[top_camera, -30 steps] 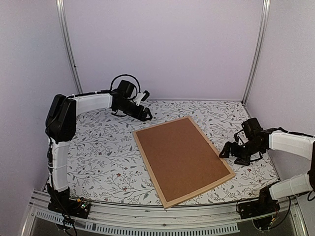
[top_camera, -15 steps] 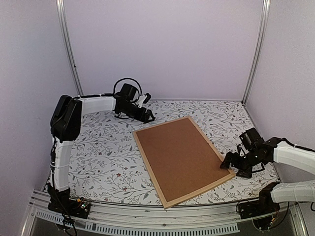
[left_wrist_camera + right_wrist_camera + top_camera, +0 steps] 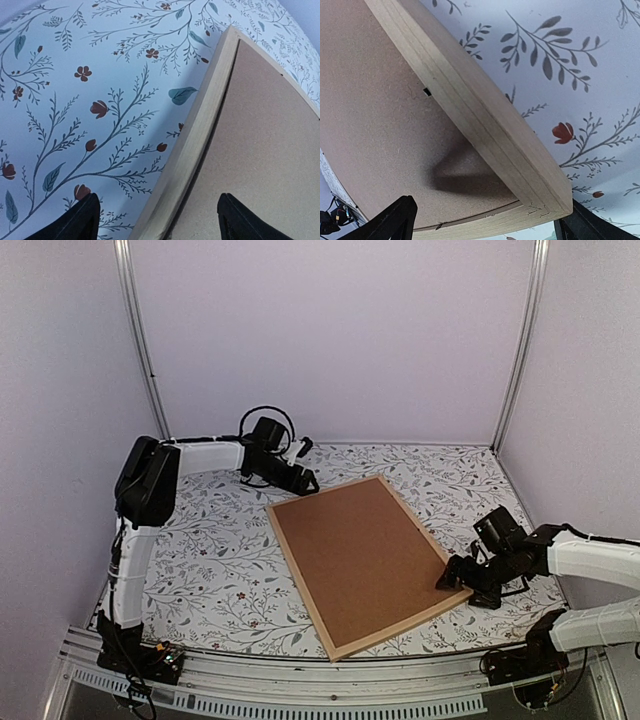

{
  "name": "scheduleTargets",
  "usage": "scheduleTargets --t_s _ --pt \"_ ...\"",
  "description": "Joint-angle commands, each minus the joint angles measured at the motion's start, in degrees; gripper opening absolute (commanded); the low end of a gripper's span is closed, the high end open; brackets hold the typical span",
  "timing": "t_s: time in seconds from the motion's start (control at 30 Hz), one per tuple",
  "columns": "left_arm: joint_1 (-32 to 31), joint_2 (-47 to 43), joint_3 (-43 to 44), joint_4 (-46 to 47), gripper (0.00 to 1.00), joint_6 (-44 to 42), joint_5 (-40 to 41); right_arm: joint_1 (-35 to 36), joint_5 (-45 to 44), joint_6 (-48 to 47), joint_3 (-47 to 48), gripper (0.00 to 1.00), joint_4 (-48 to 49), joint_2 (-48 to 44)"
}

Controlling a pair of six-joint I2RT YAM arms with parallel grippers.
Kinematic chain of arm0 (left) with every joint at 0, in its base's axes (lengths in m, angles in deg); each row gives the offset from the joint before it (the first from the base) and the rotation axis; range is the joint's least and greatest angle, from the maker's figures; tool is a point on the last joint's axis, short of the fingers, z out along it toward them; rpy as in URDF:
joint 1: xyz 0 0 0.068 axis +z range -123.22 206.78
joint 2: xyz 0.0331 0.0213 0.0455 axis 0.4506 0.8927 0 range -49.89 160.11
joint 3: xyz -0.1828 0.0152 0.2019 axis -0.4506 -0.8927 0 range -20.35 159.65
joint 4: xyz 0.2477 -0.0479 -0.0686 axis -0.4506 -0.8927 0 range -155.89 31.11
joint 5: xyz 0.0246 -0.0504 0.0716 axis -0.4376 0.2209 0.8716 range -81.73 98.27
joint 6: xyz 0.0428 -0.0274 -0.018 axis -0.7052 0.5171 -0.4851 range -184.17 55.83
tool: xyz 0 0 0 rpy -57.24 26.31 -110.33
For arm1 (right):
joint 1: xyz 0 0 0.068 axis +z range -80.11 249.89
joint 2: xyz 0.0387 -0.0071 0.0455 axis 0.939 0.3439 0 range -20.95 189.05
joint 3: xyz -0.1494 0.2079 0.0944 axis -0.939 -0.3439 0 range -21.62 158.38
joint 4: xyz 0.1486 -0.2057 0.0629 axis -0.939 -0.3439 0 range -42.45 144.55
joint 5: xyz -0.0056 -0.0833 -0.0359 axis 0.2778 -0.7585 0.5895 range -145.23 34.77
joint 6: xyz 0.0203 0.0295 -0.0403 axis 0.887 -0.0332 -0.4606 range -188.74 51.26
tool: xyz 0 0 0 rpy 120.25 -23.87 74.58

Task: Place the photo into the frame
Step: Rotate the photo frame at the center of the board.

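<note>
Two sets of fingers, both spread wide, and neither one holds anything. On the left, my left gripper (image 3: 160, 222) hangs low over the far left corner of the frame (image 3: 199, 125). One finger sits over the flowered tablecloth (image 3: 210, 540) and the other over the brown backing board (image 3: 360, 550), so the wooden strip runs between them.

Across the middle, the frame lies flat on the cloth, back side up and turned at a slant, with the board filling it from edge to edge. I cannot see the photo anywhere. It may lie beneath the board, but nothing shows me that.

On the right, my right gripper (image 3: 455, 582) reaches in at the near right corner, jaws open on either side of the wood, close to it but not closed on it.

I judge the frame to be light and stiff, though its thin strips might twist if I lift it by one corner alone. Two opposite corners look like the safest places to hold it, pinching across the strip itself. The board looks rigid yet thin, so I would pry at its edge gently.
</note>
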Motion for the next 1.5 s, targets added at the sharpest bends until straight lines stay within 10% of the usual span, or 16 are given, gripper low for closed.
scheduleTargets --t_s 0.0,0.63,1.2,1.47 --pt "-1.28 2.09 0.36 -1.96 0.83 -1.38 -1.44 0.83 1.69 0.52 0.4 0.98 7.06 3.19" --pt "1.25 -7.22 -15.74 -1.41 0.76 -0.51 -4.14 -7.62 -0.05 -14.64 19.51 0.99 9.21 22.05" --pt "-7.03 -36.22 -56.39 12.98 0.67 11.96 -8.75 -18.13 4.96 -29.39 49.8 0.99 7.97 50.08" --pt "-4.92 -36.35 -51.23 9.52 0.76 14.95 6.55 -19.23 2.97 -32.5 56.01 0.99 4.34 53.52"
